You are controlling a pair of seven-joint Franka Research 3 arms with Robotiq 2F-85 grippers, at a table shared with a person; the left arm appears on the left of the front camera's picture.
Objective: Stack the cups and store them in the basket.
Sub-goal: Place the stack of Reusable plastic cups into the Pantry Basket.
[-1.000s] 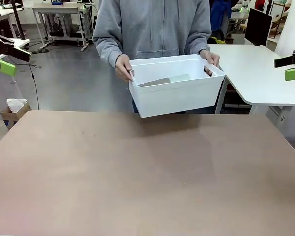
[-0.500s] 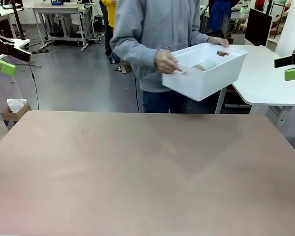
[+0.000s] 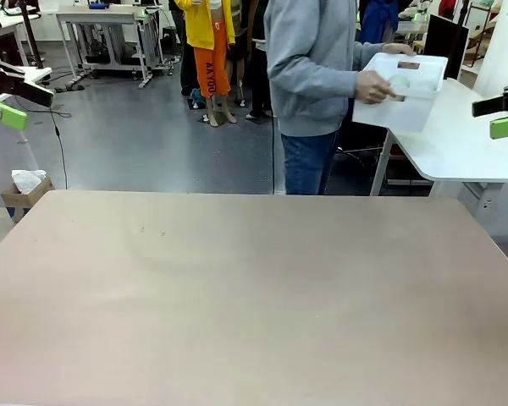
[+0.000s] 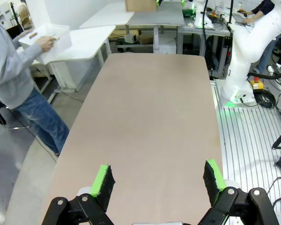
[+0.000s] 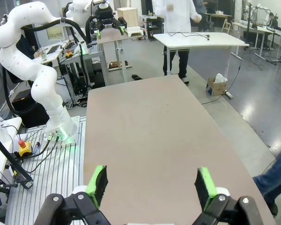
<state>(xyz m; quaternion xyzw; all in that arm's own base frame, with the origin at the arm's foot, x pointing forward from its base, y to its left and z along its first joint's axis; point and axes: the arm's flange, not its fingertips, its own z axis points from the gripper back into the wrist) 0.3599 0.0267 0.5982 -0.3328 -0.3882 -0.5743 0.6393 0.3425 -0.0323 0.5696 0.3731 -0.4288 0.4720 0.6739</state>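
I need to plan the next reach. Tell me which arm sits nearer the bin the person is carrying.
Right, probably. The person holds the bin over the white side table, on the right gripper side. The left gripper is at the opposite edge. Both are open and well away from it.

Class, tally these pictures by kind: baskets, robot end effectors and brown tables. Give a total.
Basket: 1, carried by the person.
End effectors: 2, the left end effector and the right end effector, both open.
Brown table: 1.
Total: 4.
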